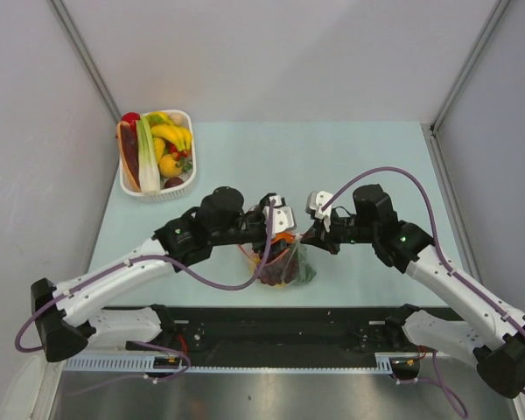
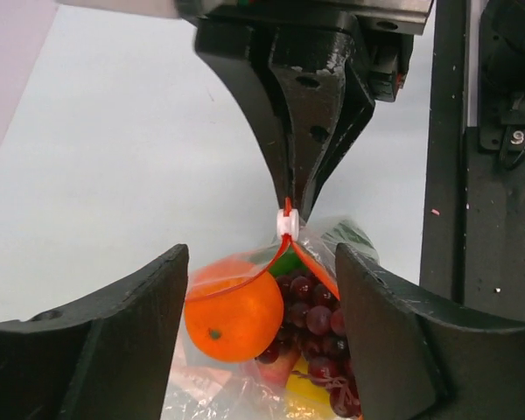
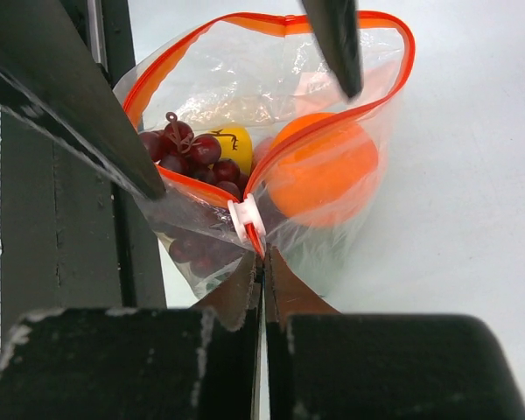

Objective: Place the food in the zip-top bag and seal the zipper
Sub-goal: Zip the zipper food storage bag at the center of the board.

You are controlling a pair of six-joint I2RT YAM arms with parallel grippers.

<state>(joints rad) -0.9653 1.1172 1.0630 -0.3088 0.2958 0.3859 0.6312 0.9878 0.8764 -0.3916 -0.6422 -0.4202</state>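
right tool (image 3: 262,265) pinching zipper (image 3: 192,185), bag (image 3: 236,79) open

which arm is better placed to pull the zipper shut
Probably right: the right fingers are shut on the zipper end beside the white slider. The left fingers stand open either side of the bag, gripping nothing.

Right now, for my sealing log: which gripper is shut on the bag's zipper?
The right gripper, jaws pinched shut on the zipper beside its white slider; the left gripper stands open.
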